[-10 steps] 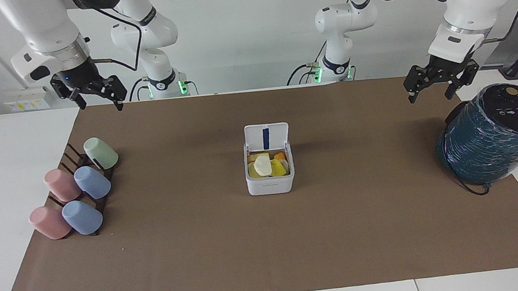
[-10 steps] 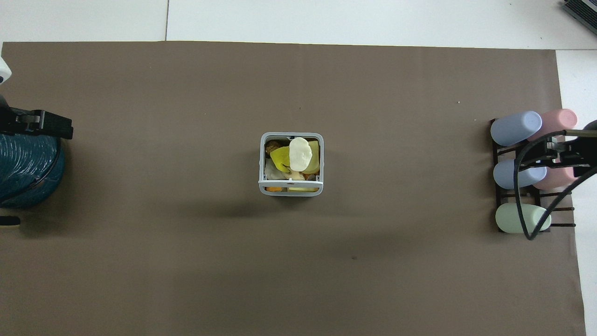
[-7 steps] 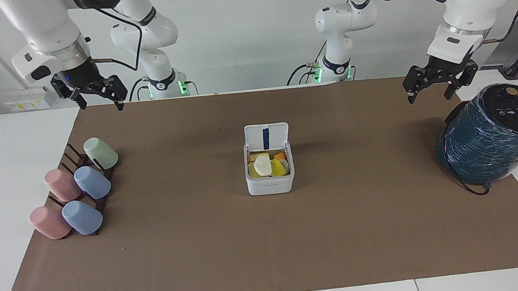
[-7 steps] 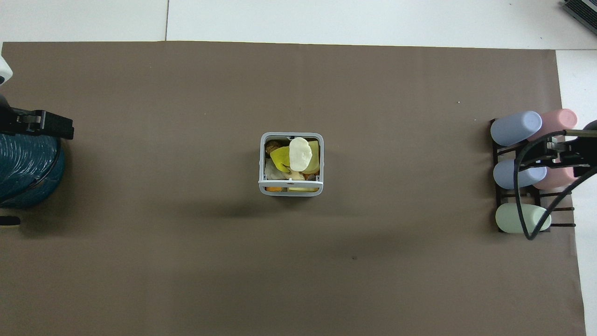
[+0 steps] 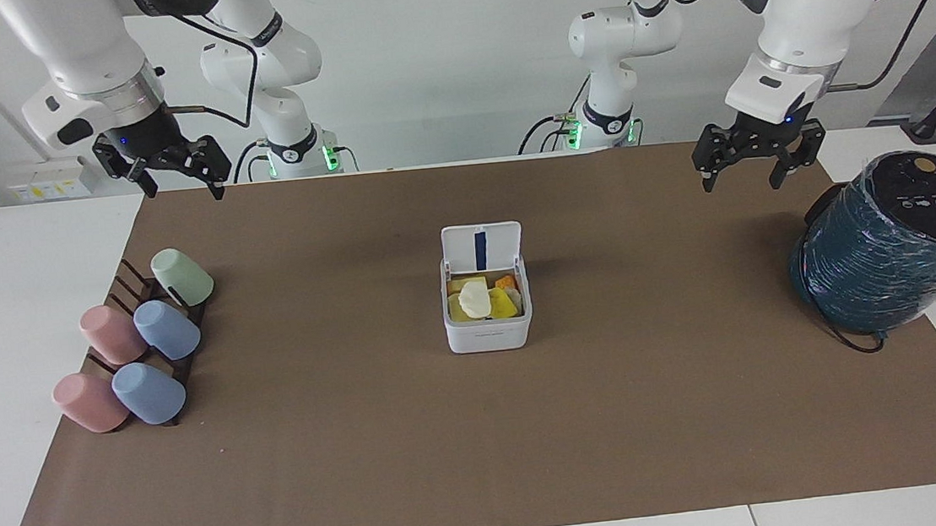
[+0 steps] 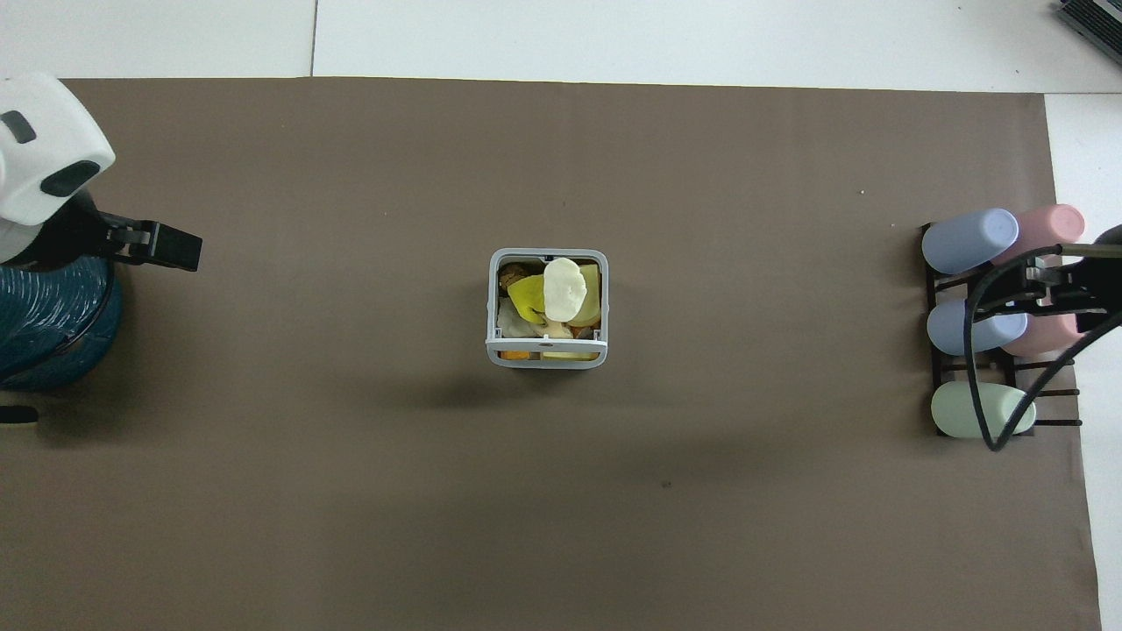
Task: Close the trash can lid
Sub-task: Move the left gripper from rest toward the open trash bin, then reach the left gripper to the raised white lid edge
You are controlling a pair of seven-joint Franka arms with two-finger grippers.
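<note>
The trash can (image 5: pixel 489 333) is a small white square box in the middle of the brown mat, full of yellow, cream and orange scraps. It also shows in the overhead view (image 6: pixel 493 302). Its lid (image 5: pixel 482 247) stands upright and open on the edge nearer the robots, blue strip showing. My left gripper (image 5: pixel 743 178) is open and empty, raised over the mat beside the teal cylinder, well apart from the trash can; it also shows in the overhead view (image 6: pixel 166 248). My right gripper (image 5: pixel 182 186) is open and empty, raised over the cup rack (image 6: pixel 1065 294).
A large dark teal wrapped cylinder (image 5: pixel 899 246) lies at the left arm's end of the mat. A dark rack with several pink, blue and green cups (image 5: pixel 137 351) stands at the right arm's end. The brown mat (image 5: pixel 486 465) covers the white table.
My left gripper has moved away from the teal cylinder toward the middle of the table. The right arm has barely moved. The lid is still upright.
</note>
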